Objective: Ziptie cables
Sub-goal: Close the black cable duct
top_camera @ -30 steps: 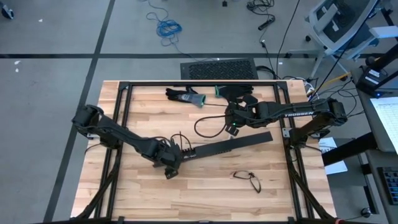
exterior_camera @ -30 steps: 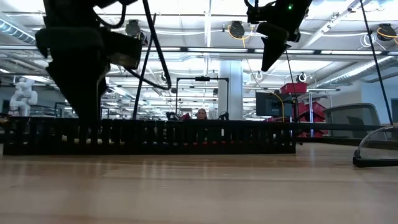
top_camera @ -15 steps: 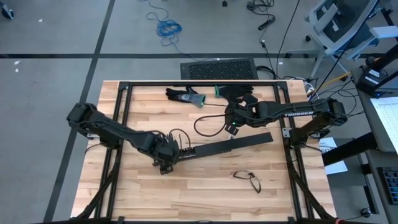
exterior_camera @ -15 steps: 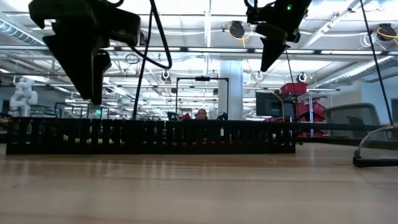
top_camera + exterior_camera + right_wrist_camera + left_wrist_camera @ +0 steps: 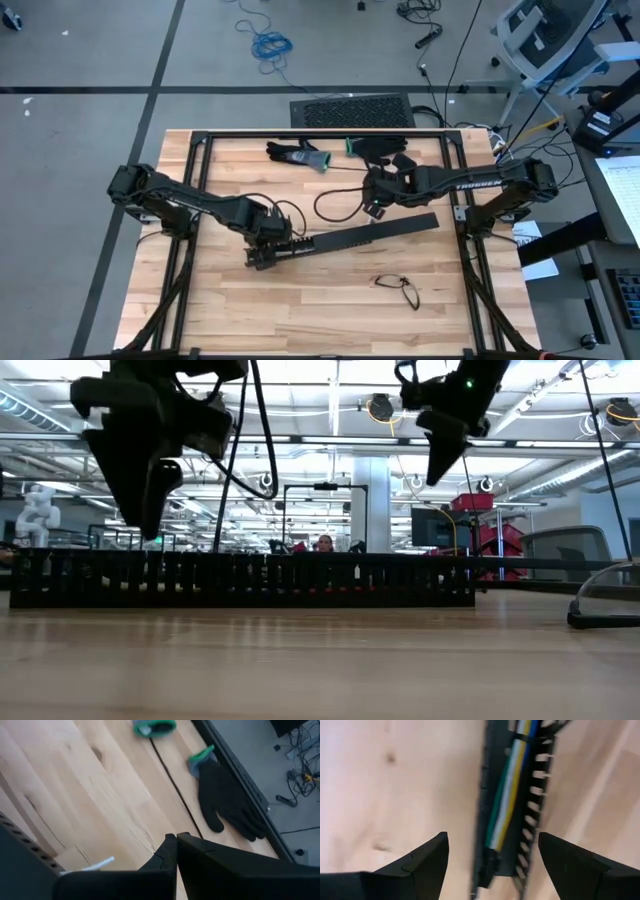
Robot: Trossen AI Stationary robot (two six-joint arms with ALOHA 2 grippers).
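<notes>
Thin coloured cables [image 5: 506, 795] inside slotted black plastic duct [image 5: 540, 800], left gripper [image 5: 492, 852] spread above; right gripper [image 5: 176, 840] closed

Grey tiled floor [image 5: 90, 60], office chair [image 5: 545, 35], bright ceiling lights [image 5: 330, 370]

Table [image 5: 330, 300]: pale wood planks, visible grain and a few dark knots, smooth with a low satin sheen. Table frame [image 5: 300, 134]: black metal bars, matt.

Slotted duct [image 5: 370, 236]: black plastic, matt, with evenly cut fingers along both walls. Cables [image 5: 507, 795] lying inside it: smooth plastic insulation in green, white, yellow and blue, slightly glossy.

Glove [image 5: 225, 802]: black knitted cloth, matt, with a green-edged grey cuff of the same soft weave.

Left gripper [image 5: 490, 855] fingers [image 5: 422, 862]: dark hard plastic, matt, flat-faceted. Right gripper [image 5: 176, 840]: the same dark matt finish.

Floor [image 5: 90, 50] around the table: grey, smooth, dull.
</notes>
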